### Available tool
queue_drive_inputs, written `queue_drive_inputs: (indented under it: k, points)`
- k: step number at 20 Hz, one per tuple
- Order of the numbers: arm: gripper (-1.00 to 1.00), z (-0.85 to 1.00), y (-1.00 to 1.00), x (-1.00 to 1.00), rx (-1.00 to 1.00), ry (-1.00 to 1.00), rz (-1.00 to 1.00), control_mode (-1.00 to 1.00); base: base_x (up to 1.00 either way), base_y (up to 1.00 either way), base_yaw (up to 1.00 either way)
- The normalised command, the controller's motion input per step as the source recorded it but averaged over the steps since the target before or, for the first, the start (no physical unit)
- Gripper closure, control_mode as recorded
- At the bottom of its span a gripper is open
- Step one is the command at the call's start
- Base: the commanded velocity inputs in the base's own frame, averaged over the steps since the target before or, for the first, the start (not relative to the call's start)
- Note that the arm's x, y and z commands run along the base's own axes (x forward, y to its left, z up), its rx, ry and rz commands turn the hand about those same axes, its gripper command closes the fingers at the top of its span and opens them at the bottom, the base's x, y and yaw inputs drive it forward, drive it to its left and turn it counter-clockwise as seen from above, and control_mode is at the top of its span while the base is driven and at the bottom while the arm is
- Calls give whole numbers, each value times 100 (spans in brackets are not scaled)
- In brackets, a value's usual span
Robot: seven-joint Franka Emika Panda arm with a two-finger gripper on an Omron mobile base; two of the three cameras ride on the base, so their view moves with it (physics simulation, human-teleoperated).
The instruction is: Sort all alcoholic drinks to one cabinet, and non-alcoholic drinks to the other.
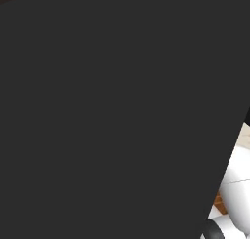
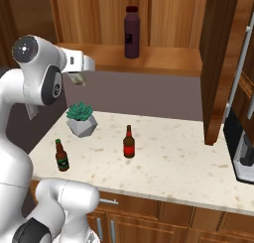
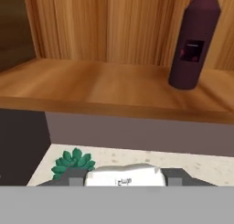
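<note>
Wooden cabinet shelving (image 2: 163,58) runs along the wall above a pale speckled worktop (image 2: 168,162), its doors standing open. From the left base camera a flat dark panel (image 1: 107,111) blocks nearly everything.

Furthest left, the claw (image 3: 122,177) hangs just in front of the shelf edge, holding a small white carton (image 3: 123,176) pinched between its two dark tips, closed in against the carton's sides. In the right base view the hand is at the end of the white arm (image 2: 44,73), with the carton (image 2: 77,78) poking out underneath, level with the shelf lip.

Directly below the claw sits a green succulent in a grey pot (image 2: 81,119) on the worktop. Lower still and nearer the front edge stands a brown beer bottle with a green label (image 2: 61,155). Off to the claw's right and below it, a second beer bottle with a red label (image 2: 129,142) stands upright, well apart from the first.

Up on the shelf, ahead and to the right of the claw, a dark purple bottle (image 2: 131,32) stands upright.
</note>
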Motion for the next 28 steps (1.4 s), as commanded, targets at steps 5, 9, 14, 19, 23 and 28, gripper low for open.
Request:
queue_drive_inputs:
  k: [5,9,14,19,23,28]
  points:
    - [100,23,0,0,-3,-8,0,-100,0,0,0]
    - [100,19,1,1,-3,-8,0,-100,0,0,0]
    - [100,18,0,6,-2,-5,0,-100,0,0,0]
    - [100,12,5,21,-1,-1,0,-100,0,0,0]
    - [100,7,11,33,0,0,0,-100,0,0,0]
    - [100,6,13,41,0,0,0,-100,0,0,0]
